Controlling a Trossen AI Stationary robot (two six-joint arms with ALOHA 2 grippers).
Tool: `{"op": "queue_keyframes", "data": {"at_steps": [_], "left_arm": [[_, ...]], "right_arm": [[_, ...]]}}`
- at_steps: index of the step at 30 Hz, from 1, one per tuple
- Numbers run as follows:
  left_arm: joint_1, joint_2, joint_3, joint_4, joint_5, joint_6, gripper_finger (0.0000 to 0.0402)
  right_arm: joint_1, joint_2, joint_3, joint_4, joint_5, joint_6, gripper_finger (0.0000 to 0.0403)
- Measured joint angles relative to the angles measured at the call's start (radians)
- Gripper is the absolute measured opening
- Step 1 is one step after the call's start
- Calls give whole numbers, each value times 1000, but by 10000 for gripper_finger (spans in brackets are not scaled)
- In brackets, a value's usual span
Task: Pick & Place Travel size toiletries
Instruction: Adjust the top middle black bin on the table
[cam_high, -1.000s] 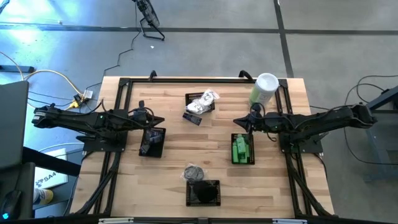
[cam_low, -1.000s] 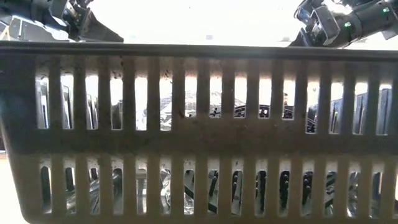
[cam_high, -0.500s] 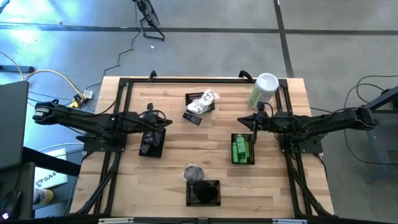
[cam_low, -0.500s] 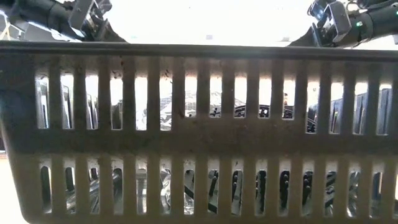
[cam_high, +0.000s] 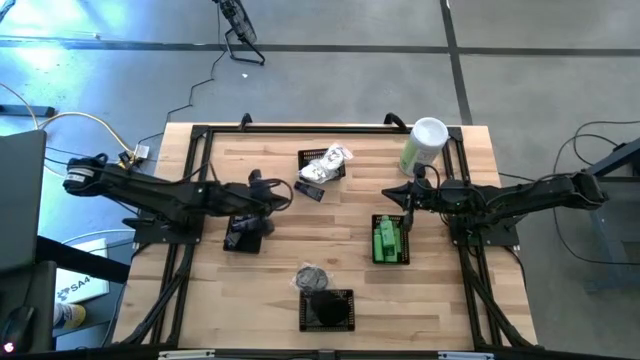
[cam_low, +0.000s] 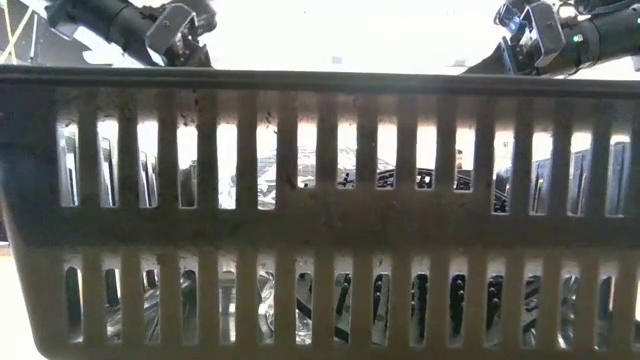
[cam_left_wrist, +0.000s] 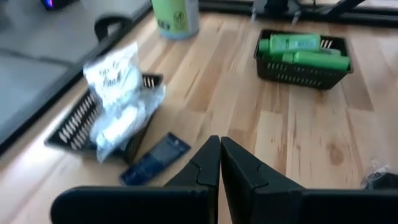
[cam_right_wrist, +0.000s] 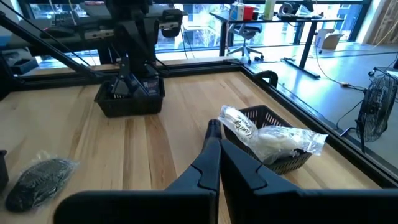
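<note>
The left pincer (cam_high: 283, 192), fingers pressed together and holding nothing, is hovering over the wooden desk (cam_high: 280, 250) between a black mesh basket (cam_high: 244, 229) and the white crinkly packets (cam_high: 330, 160) spilling from another basket. The right pincer (cam_high: 389, 195), likewise pressed together and empty, is hanging just beyond the basket holding bright green tubes (cam_high: 386, 240), near a pale-green canister (cam_high: 423, 146).

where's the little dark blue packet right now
In the high view the dark blue packet lies flat on the table, just in front of the basket of white packets, ahead of the shut left gripper.
</note>
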Motion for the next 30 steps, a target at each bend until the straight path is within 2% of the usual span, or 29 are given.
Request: {"op": "queue_keyframes", "data": {"at_steps": [5,8,12,19,21,25,30], "left_arm": [[0,44,64,-163,-33,-124,10],[0,66,82,-204,-47,-161,10],[0,99,84,-200,-74,-185,10],[11,177,85,-185,-197,-238,10],[35,194,85,-178,-166,-241,10],[110,233,84,-122,-31,-241,10],[180,289,85,0,48,-214,10]], "right_arm": [[0,0,0,0,0,-1,4],[0,0,0,0,1,-1,4],[0,0,0,0,4,-2,4],[0,0,1,0,4,-3,4],[0,0,1,0,4,-3,4],[0,0,1,0,4,-3,4],[0,0,1,-1,4,-3,4]]}}
